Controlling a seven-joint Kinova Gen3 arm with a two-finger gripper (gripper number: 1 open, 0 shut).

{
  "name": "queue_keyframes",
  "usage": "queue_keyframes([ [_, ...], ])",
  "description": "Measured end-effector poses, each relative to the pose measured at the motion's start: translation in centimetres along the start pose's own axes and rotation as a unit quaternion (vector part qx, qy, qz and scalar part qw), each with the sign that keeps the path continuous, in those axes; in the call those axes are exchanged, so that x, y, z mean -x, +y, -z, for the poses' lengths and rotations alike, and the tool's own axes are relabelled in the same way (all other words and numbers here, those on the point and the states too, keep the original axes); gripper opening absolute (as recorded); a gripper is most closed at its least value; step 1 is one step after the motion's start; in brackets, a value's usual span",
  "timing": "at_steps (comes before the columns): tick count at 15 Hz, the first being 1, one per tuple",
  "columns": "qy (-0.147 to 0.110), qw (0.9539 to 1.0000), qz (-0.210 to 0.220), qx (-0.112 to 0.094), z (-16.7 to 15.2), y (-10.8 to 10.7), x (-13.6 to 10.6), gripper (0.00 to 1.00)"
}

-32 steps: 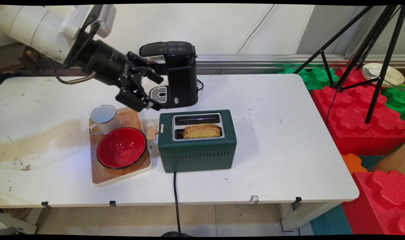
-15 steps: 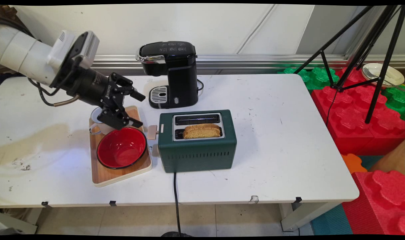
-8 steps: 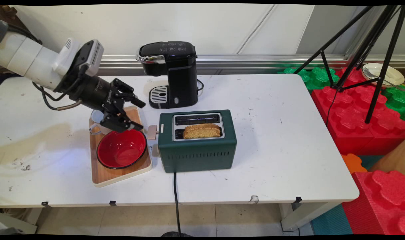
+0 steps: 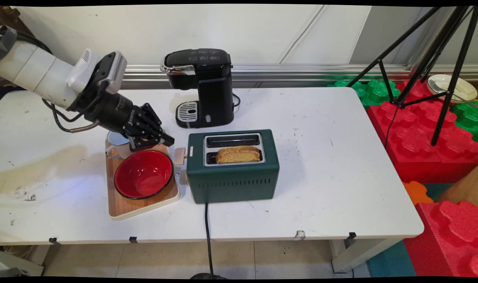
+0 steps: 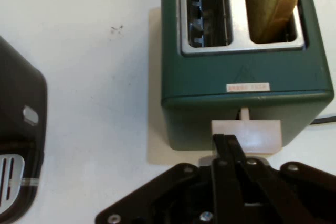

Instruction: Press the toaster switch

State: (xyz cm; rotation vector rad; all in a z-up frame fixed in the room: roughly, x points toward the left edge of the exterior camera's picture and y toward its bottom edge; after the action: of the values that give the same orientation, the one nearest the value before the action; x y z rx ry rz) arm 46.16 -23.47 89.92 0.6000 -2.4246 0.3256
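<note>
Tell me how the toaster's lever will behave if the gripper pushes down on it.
The lever is a small pale tab on a thin stem, so it probably slides down stiffly. The toaster looks boxy and broad-based, so it is unlikely to tip. The shut gripper has narrow tips, which could slip off the tab's edge.

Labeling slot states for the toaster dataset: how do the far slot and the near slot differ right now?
Far slot is empty, its dark inside and wire guides in plain sight in the hand view; near slot holds a slice of toast.
The far slot's opening is fully exposed; the near slot's is mostly covered by the toast, which sticks up above the rim.
Shared: both run side by side in the same metal top plate of the green toaster.
</note>
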Motion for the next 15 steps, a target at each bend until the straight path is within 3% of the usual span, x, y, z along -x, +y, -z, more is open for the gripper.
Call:
queue_keyframes([
  [15,-0.007,0.9997,0.008,0.021,-2.1,0.7,-1.0,0.00],
])
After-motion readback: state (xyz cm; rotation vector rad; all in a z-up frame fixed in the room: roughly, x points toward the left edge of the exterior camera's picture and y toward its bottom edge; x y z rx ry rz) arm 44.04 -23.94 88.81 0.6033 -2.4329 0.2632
